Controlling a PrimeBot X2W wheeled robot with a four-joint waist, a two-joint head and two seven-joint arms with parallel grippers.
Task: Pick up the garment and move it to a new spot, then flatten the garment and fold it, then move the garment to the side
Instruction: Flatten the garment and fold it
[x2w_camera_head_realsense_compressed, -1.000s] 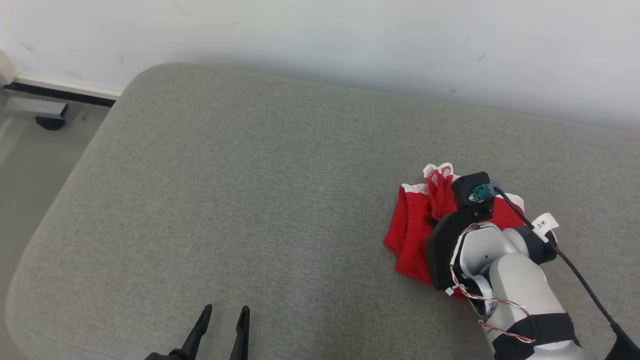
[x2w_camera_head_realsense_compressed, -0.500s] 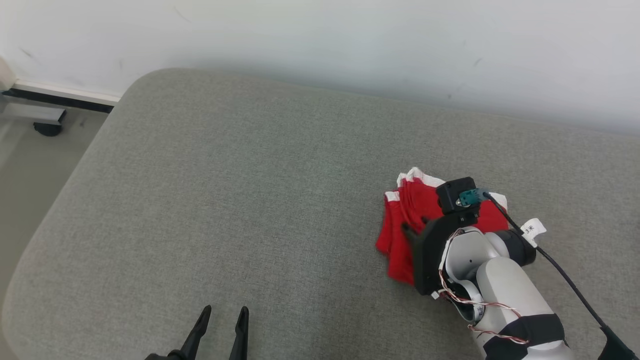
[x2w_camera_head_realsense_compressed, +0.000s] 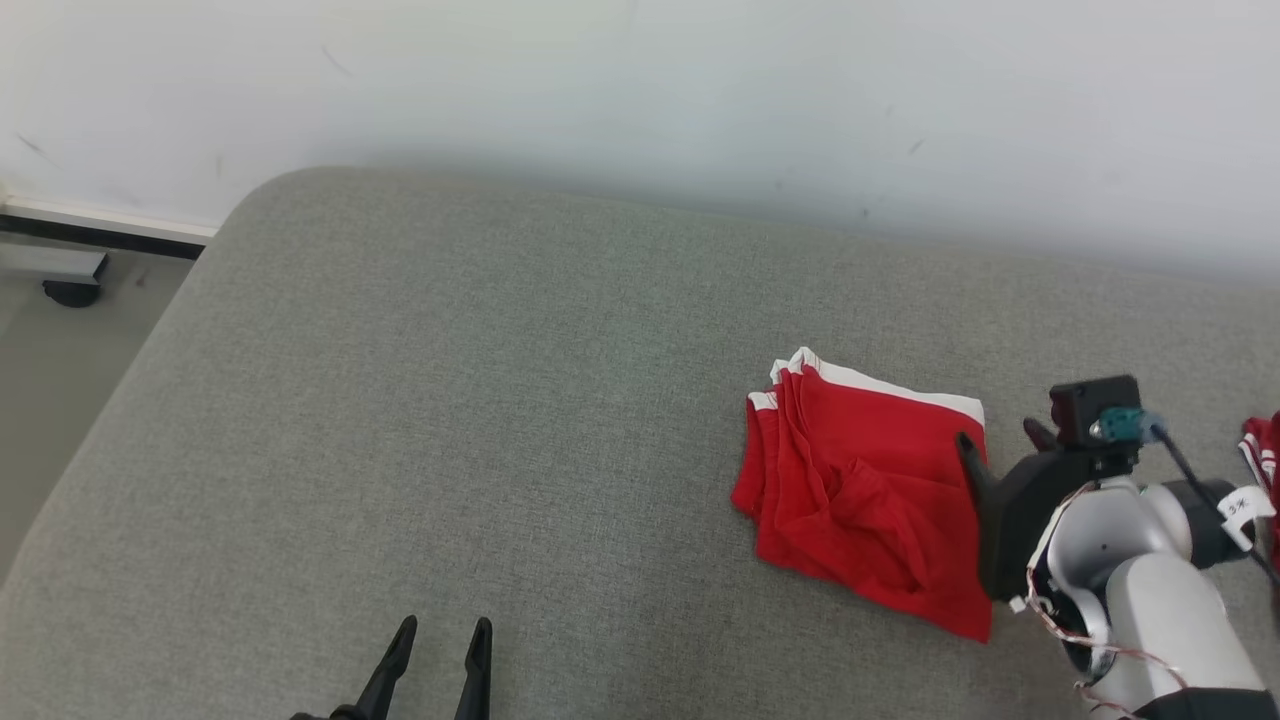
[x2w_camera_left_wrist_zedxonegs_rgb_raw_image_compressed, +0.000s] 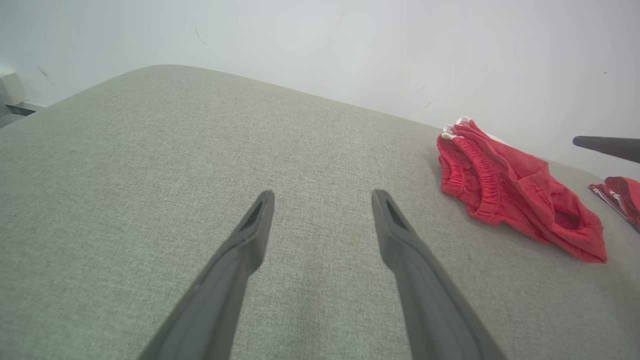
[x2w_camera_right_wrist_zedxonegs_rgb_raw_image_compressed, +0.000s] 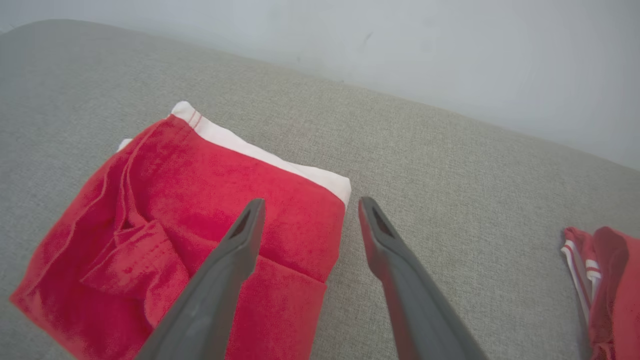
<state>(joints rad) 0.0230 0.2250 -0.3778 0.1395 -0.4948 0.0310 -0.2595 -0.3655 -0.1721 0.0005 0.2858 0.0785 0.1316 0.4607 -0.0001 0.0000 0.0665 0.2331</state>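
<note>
Folded red shorts (x2w_camera_head_realsense_compressed: 860, 480) lie just left of the empty, spread right gripper (x2w_camera_head_realsense_compressed: 997, 435), apparently set aside; the left gripper (x2w_camera_head_realsense_compressed: 444, 624) is spread too, idle.

Folded red garment (x2w_camera_head_realsense_compressed: 865, 500) lay on grey cushion (x2w_camera_head_realsense_compressed: 450, 400), right gripper (x2w_camera_head_realsense_compressed: 996, 432) stood at its right edge, fingers parted, left gripper (x2w_camera_head_realsense_compressed: 444, 626) sat at lower frame edge, fingers parted, well apart from garment.

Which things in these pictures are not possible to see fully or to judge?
- Second red garment: cut off by the picture edge in the head and right wrist views, so its whole shape is unknown.
- Folded red garment: its top layer hides the layers beneath.
- Right gripper: open above the garment's corner. Whether a finger touches the cloth cannot be told.
</note>
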